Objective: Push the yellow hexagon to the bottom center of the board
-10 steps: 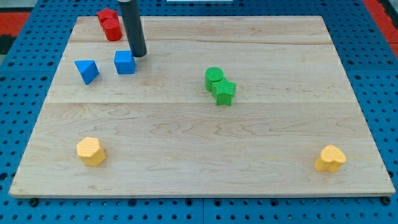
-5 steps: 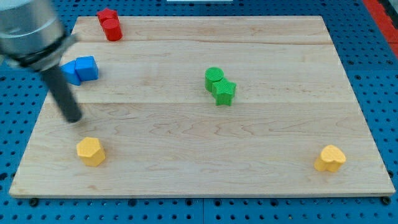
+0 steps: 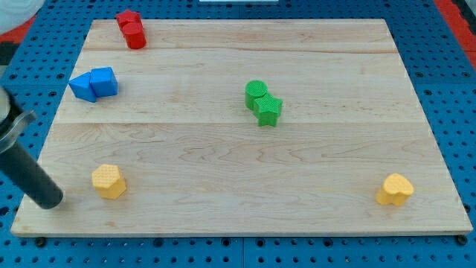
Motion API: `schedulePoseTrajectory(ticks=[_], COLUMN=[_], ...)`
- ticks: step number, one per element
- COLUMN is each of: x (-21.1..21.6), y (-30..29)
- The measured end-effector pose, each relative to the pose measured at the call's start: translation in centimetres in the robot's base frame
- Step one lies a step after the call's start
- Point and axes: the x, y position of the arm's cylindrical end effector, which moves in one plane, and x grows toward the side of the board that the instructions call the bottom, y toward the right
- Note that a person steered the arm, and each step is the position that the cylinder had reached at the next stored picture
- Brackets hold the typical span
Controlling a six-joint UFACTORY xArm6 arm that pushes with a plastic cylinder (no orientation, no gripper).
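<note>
The tool, a straight dark rod with no jaws, has my tip [image 3: 50,203] on the pale wooden bench [image 3: 238,171] near its lower left corner, touching nothing. The yellow hexagon block [image 3: 108,181] sits apart at the tip's 2 o'clock. Two touching blue blocks [image 3: 94,83] lie at the hexagon's 12 o'clock, red blocks [image 3: 132,29] beyond. Green cylinder [image 3: 256,93] and green star [image 3: 268,109] touch mid-bench. A yellow heart-like block [image 3: 394,189] lies at 3 o'clock.
</note>
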Motion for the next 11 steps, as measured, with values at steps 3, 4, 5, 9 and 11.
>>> schedulePoseTrajectory(ticks=[3,4,5,9,11], x=[-1.0,-1.2,-3.2,-7.6,-5.4], y=[7.9,11.5,13.5,19.0,19.9])
